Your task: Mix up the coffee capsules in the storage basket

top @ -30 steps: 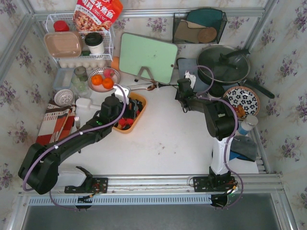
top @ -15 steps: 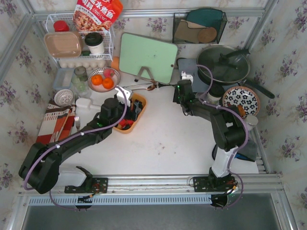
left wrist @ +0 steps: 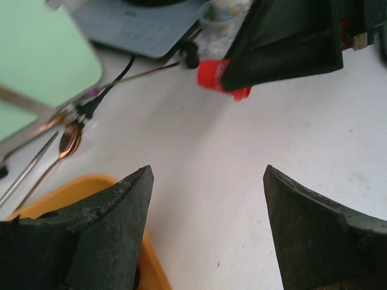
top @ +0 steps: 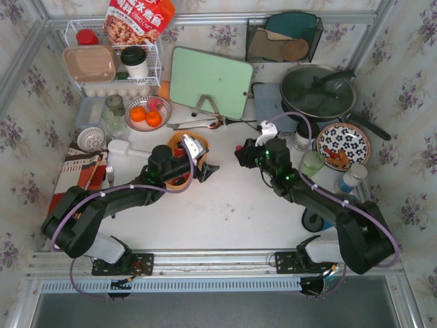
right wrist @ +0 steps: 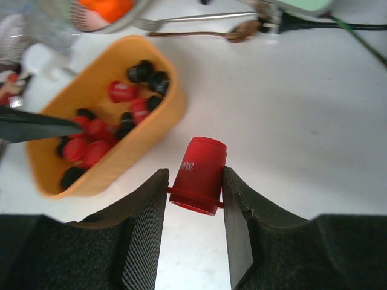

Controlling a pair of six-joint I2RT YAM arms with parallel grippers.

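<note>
Pinching a red capsule (right wrist: 198, 174) between narrowed jaws, the right gripper (right wrist: 195, 181) hovers right of the storage basket (right wrist: 154, 130); it should hand the capsule to the open left gripper. The left gripper (left wrist: 205, 199), spread wide and empty, crowds the basket rim; open table (right wrist: 290, 121) lies farther right.

The red food pouch (top: 138, 19) at the back bears large white Chinese characters, partly cut off by the frame edge. The red coffee capsule (right wrist: 198, 175) carries small white print, too blurred to read.
</note>
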